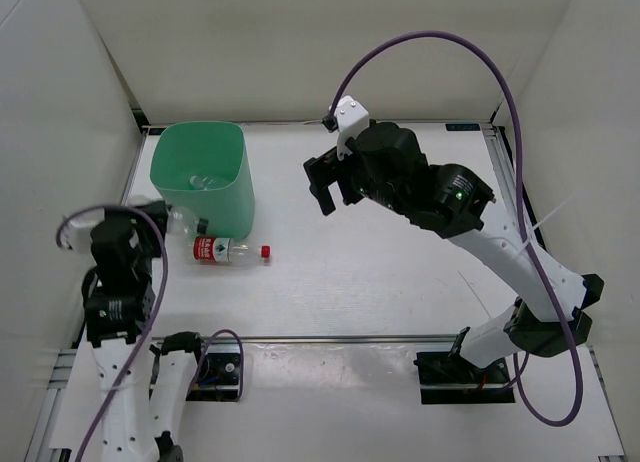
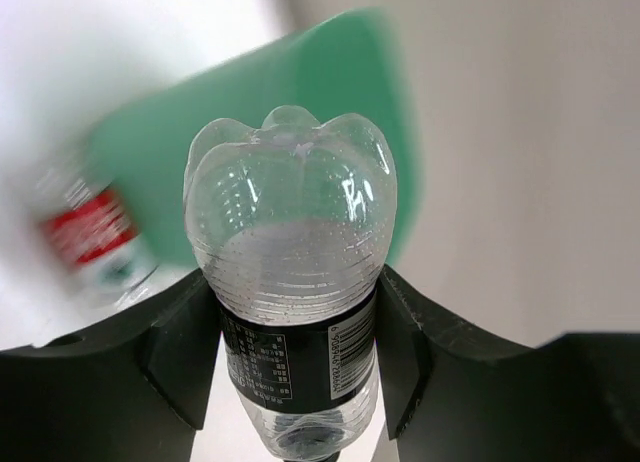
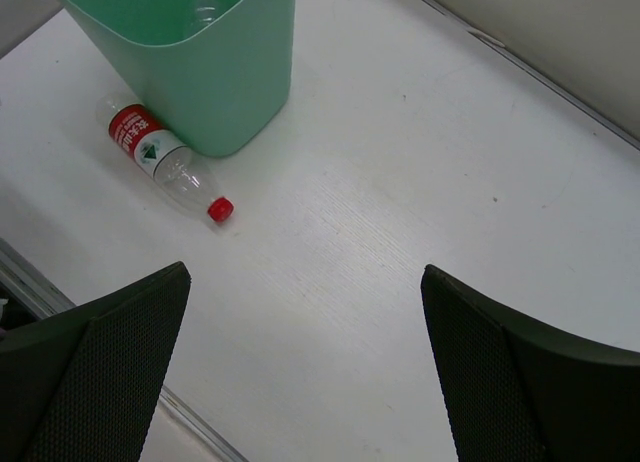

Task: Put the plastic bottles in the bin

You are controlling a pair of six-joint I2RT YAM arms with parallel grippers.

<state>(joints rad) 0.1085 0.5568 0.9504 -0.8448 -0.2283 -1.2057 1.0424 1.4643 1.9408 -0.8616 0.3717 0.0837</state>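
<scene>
Clearly, the left gripper (image 2: 295,327) is closed around a dark-label bottle (image 2: 290,242), one black finger (image 2: 180,352) on each side of its body. The ribbed, lobed base of this bottle points at the wrist camera. Its label is black with small white print and a barcode, but the print is too small to read. In the top view this bottle (image 1: 182,220) is at about 7 o'clock from the bin (image 1: 225,197), very close to its wall.

The mint-green bin stands upright on the white table (image 1: 400,272), towards 10 o'clock of it. Inside the bin lies a clear bottle (image 1: 205,182); I cannot see any label on it.

A red-label bottle (image 1: 225,250) lies on its side on the table at about 5 o'clock from the bin, just beside its foot. Its red cap (image 1: 265,250) points to 3 o'clock. The label has white writing on red and a green mark below, not readable.

The right gripper (image 3: 305,272) hangs above the table at 3 o'clock from the bin, well apart from it, with jaws wide and nothing between them.
</scene>
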